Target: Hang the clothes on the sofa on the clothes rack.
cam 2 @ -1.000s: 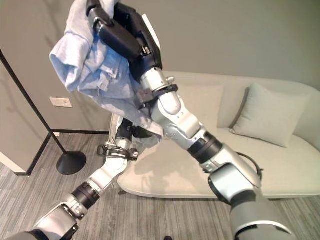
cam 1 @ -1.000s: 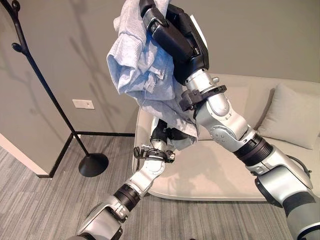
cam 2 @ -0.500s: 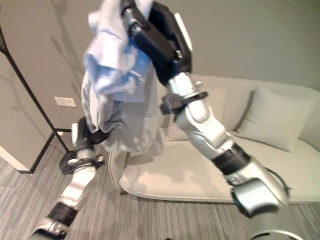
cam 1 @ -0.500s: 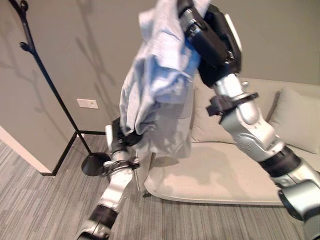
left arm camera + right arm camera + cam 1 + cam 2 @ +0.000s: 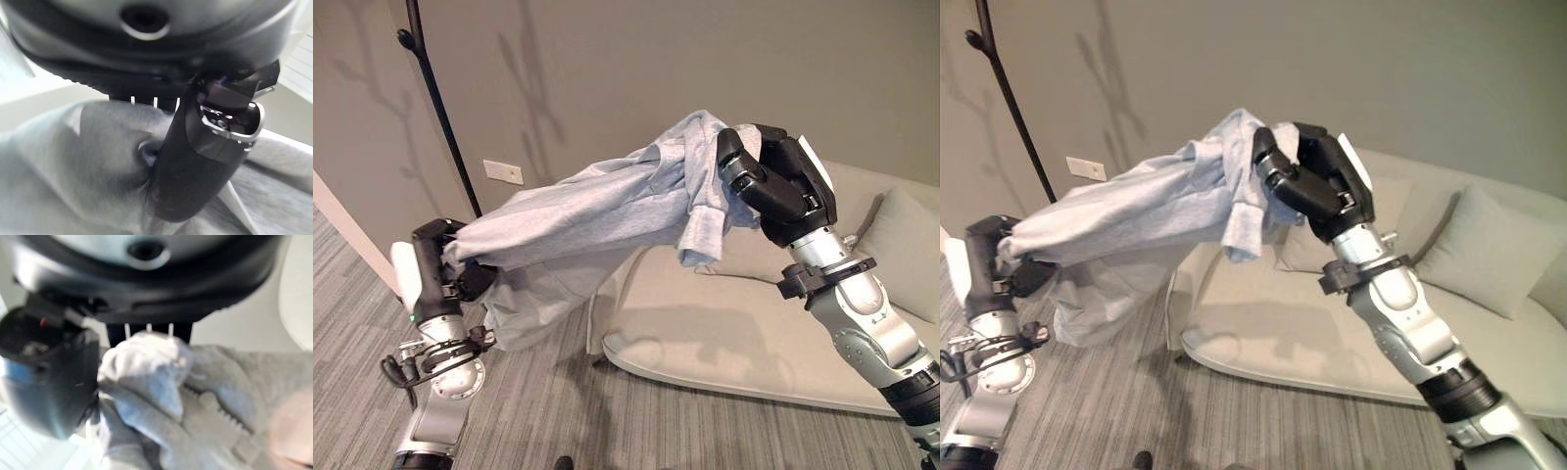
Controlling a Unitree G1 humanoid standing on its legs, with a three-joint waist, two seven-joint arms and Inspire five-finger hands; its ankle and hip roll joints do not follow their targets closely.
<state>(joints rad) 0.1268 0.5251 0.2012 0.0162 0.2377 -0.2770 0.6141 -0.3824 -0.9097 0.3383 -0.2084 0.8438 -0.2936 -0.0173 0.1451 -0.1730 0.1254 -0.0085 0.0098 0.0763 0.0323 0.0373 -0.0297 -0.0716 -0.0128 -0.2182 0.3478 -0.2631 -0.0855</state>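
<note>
The right hand [image 5: 773, 186] is raised in front of the sofa, its fingers and thumb curled tight around a bunched fold of a pale blue-grey shirt [image 5: 597, 211]; in the right wrist view the cloth [image 5: 161, 382] is wadded up against the palm beside the thumb [image 5: 49, 382]. From that grip a short piece of the shirt, perhaps a sleeve, hangs loose just below the hand. The rest of the garment stretches out and slightly downward toward the robot's left, pulled into a long band in the air. At its far end the left hand [image 5: 445, 269] is clenched on the lower part of the shirt, and the left wrist view shows the thumb [image 5: 195, 161] pressed into the grey fabric [image 5: 73, 166]. Below that hand more cloth sags in a loose pouch above the grey carpet [image 5: 607, 411]. The shirt is off the beige sofa [image 5: 734, 323], which stands behind it with a cushion [image 5: 1489, 250] at its far end. The black clothes rack [image 5: 435, 93] stands against the wall behind the left hand, apart from the shirt.
</note>
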